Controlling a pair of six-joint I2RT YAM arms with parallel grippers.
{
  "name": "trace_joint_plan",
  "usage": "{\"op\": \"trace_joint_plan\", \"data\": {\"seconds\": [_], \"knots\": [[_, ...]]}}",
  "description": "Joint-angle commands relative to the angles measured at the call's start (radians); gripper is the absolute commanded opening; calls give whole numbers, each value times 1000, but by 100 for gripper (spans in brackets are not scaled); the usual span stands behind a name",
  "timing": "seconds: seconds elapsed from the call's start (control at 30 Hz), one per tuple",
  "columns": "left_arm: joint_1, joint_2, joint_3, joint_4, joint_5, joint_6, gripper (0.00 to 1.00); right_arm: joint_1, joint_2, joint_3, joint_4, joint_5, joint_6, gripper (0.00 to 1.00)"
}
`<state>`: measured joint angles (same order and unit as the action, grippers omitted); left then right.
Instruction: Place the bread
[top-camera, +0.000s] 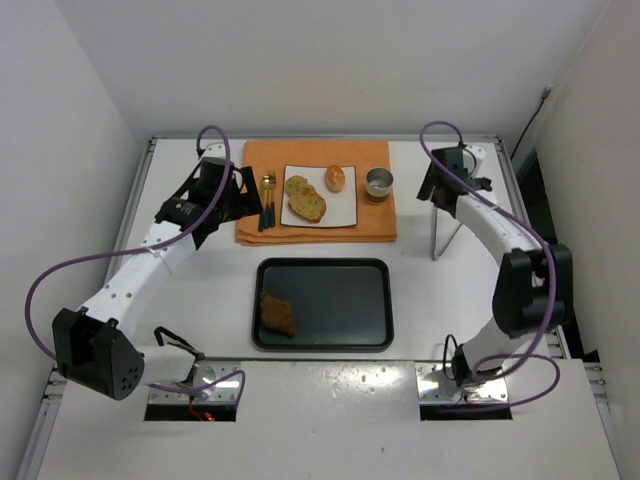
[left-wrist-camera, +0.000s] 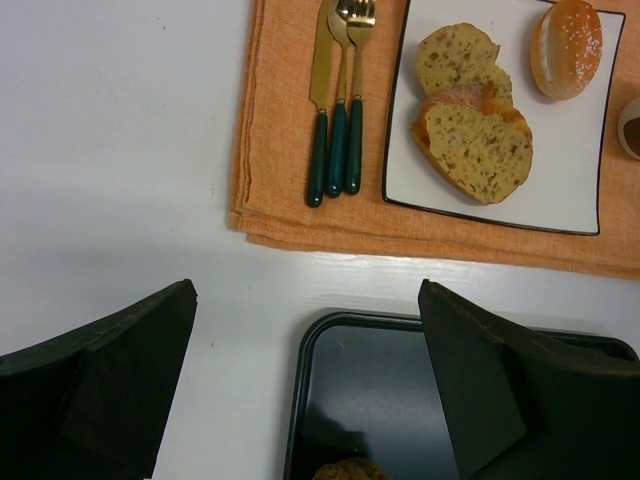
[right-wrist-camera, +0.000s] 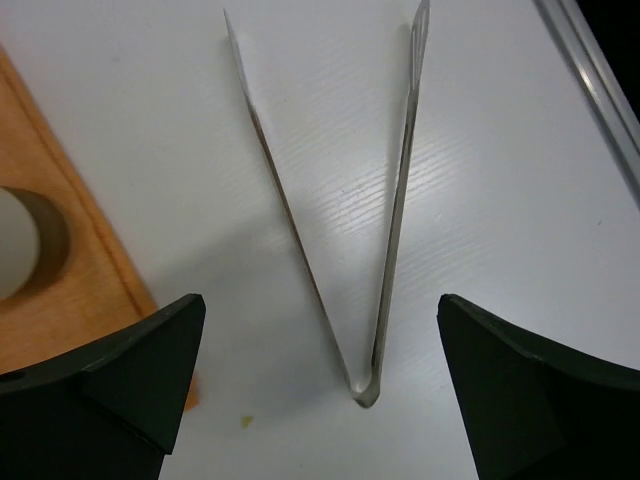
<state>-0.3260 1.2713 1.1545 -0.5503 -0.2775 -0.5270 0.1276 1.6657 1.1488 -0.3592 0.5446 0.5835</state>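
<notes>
All 3 pieces of bread sit on the white square plate (top-camera: 345, 212) on the orange placemat (top-camera: 350, 152), upper centre of the top view. The round slice (top-camera: 297, 186) lies toward the plate's upper left. The oval slice (top-camera: 310, 206) overlaps its lower edge, its long axis running from upper left to lower right. The bun (top-camera: 335, 178) stands apart near the plate's upper right corner, its long axis roughly up-down. Bare plate shows below the bun and along the lower right.

Cutlery (top-camera: 267, 200) lies just left of the plate and a metal cup (top-camera: 379, 183) just right of it. Below the placemat, the black tray (top-camera: 340, 305) holds 1 dark lumpy piece (top-camera: 277, 313) at its lower left, with bare floor across the rest.

The left gripper (left-wrist-camera: 305, 290) hangs over the placemat's left edge, fingers spread wide with nothing between them. The right gripper (right-wrist-camera: 322, 300) is likewise spread wide above the tongs (right-wrist-camera: 396, 215), which lie on the white table, touching neither finger
</notes>
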Motion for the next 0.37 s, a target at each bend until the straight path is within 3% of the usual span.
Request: {"op": "trace_joint_plan", "data": {"seconds": [0.0, 0.1, 0.33], "knots": [[10, -23, 28, 21, -5, 10, 99, 3, -112, 81, -197, 0, 102, 100], [10, -12, 28, 21, 15, 33, 99, 14, -193, -2, -236, -9, 124, 100], [10, -3, 28, 21, 37, 33, 99, 1, -376, -238, -89, -34, 124, 100]]}}
